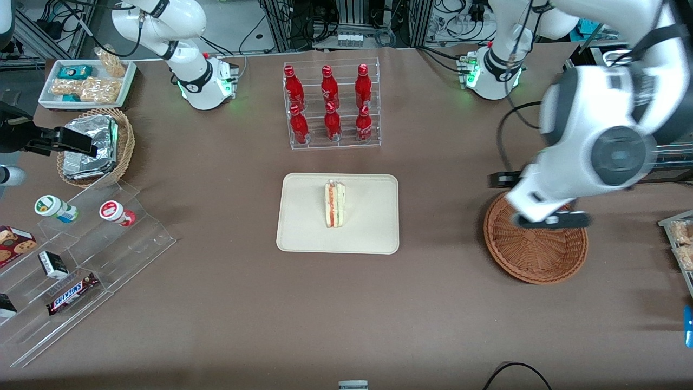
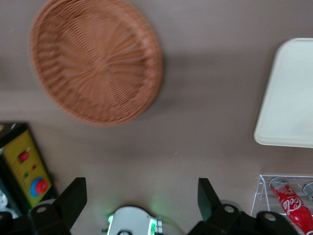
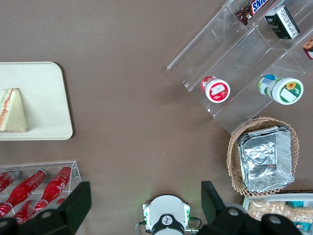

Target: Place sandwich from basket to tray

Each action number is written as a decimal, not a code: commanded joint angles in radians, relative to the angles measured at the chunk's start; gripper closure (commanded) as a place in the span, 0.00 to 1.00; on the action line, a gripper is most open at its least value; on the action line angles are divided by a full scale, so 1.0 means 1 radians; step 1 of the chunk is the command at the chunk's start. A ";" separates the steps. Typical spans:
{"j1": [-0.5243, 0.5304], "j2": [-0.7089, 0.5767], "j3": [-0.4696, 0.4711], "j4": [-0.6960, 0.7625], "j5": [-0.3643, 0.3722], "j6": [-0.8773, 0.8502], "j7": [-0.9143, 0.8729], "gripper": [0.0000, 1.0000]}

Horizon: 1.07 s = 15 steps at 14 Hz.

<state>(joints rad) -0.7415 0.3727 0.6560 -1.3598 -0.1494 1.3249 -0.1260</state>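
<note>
Gripper spread wide, nothing held, above woven round basket; front and right wrist views show sandwich on flat tray.

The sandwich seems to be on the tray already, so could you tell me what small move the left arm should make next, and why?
Probably lift clear and retreat: the sandwich lies on the tray, the basket is empty, and the gripper hangs open above the basket, holding nothing.
</note>
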 commanded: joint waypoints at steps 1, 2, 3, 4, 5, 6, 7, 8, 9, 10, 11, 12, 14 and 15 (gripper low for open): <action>-0.021 -0.052 0.071 -0.025 -0.016 -0.019 -0.020 0.00; -0.019 -0.058 0.085 -0.025 -0.019 -0.019 -0.020 0.00; -0.019 -0.060 0.097 -0.025 -0.024 -0.019 -0.020 0.00; -0.019 -0.060 0.102 -0.027 -0.024 -0.019 -0.020 0.00; -0.019 -0.061 0.103 -0.027 -0.024 -0.018 -0.020 0.00; -0.018 -0.067 0.109 -0.028 -0.022 -0.018 -0.020 0.00; -0.019 -0.070 0.134 -0.028 -0.025 -0.016 -0.020 0.00; -0.018 -0.072 0.140 -0.030 -0.029 -0.018 -0.020 0.00; -0.016 -0.075 0.140 -0.030 -0.030 -0.018 -0.020 0.00; -0.016 -0.077 0.139 -0.030 -0.030 -0.019 -0.020 0.00; -0.015 -0.077 0.136 -0.030 -0.032 -0.021 -0.020 0.00; -0.013 -0.078 0.136 -0.030 -0.044 -0.024 -0.020 0.00; 0.122 -0.078 0.047 -0.025 -0.076 -0.027 -0.018 0.00; 0.211 -0.101 -0.073 -0.019 -0.078 -0.032 -0.021 0.00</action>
<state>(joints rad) -0.6802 0.3158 0.7387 -1.3741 -0.1989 1.3102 -0.1344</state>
